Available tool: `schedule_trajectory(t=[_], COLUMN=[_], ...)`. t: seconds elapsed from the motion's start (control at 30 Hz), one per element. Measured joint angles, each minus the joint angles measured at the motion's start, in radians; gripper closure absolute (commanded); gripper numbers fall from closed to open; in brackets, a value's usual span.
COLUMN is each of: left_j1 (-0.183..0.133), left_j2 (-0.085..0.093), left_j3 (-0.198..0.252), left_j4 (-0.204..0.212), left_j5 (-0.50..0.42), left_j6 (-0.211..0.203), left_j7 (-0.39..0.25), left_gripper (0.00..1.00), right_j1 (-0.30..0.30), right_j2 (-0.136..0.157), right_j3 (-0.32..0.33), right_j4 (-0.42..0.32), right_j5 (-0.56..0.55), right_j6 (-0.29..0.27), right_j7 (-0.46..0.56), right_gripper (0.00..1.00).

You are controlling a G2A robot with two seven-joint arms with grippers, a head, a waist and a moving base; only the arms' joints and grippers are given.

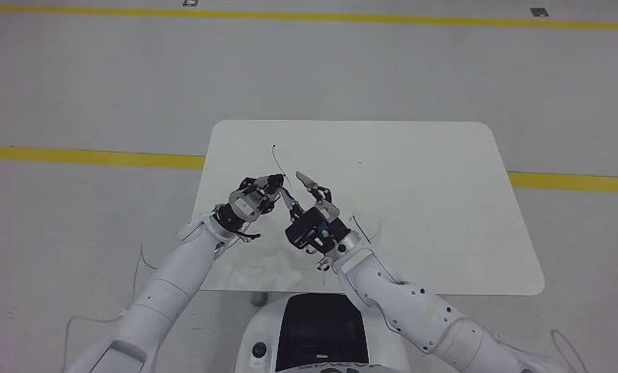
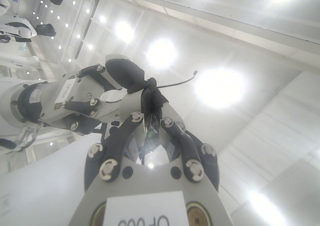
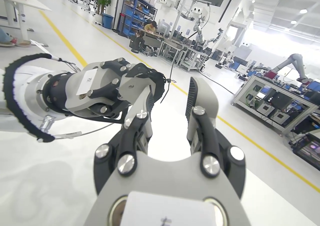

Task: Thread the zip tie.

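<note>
**Left holds tie, right open beside it – strap already through the head**

The left gripper [image 3: 163, 81] is clamped on the zip tie [image 3: 171, 68], pinching the strap partway along, up in the air above the white table [image 1: 435, 209]. One end sticks out past the pads and has a small blocky tip, and the strap runs through a small head at the left fingertips. The other end hangs free on the far side of the pinch. The strap is a single open strand, with no loop formed.

The right gripper [image 3: 172, 85] has its fingers spread wide and holds nothing. It sits just beside the left gripper's tips, with the loose end of the strap roughly in the gap between its fingers. In the left wrist view one right pad looks very close to the pinch point. I can't tell whether it touches.

Step in hand, as I read it: setting up the second grasp so that each arm has an end. The strap is already threaded, with pulling it on still to do.

The next move calls for the right fingers to close on the free end near its tip and pull it on through the head. The strap is thin and springy, so a loose or off-centre pinch would likely let it twist or flick out.
</note>
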Motion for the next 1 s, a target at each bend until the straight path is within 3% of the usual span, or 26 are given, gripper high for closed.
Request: schedule_trajectory(t=[1.0], left_j1=[0.0], left_j2=[0.0], left_j3=[0.0], left_j4=[0.0], left_j5=[0.0], left_j6=[0.0], left_j7=[0.0], left_gripper=[1.0], right_j1=[-0.013], right_j2=[0.003], right_j3=[-0.007], right_j4=[-0.001], right_j5=[0.0], right_j6=[0.02], right_j7=[-0.012], right_gripper=[0.81])
